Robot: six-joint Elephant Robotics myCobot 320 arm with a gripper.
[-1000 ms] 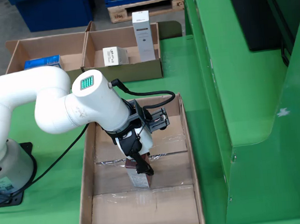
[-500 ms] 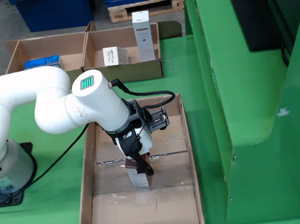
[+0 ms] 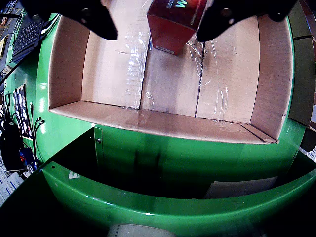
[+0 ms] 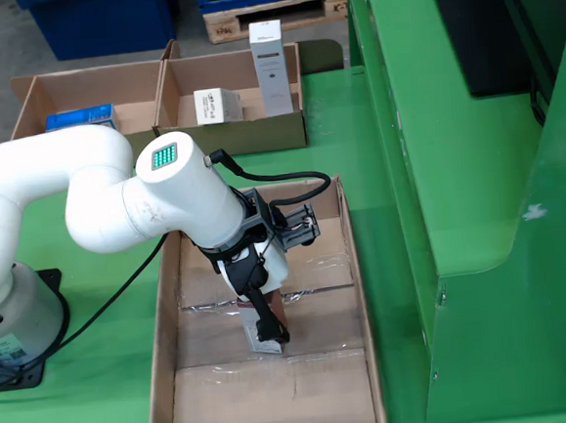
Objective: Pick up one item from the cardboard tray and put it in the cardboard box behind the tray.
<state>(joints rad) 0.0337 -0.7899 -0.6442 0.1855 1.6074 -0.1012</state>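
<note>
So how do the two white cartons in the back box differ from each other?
In the fixed view, the tall white carton stands upright and rises above the back box's rim; the short white carton sits low inside, below the rim line. The tall one is narrow, the short one wider than high. The tall one is to the right. Both are white with small dark print I cannot read.

One tray, two boxes, four cartons

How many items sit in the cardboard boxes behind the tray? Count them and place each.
3. A blue box in the left box; a small white carton and a tall white carton in the right one. The arm may hide more.
</note>
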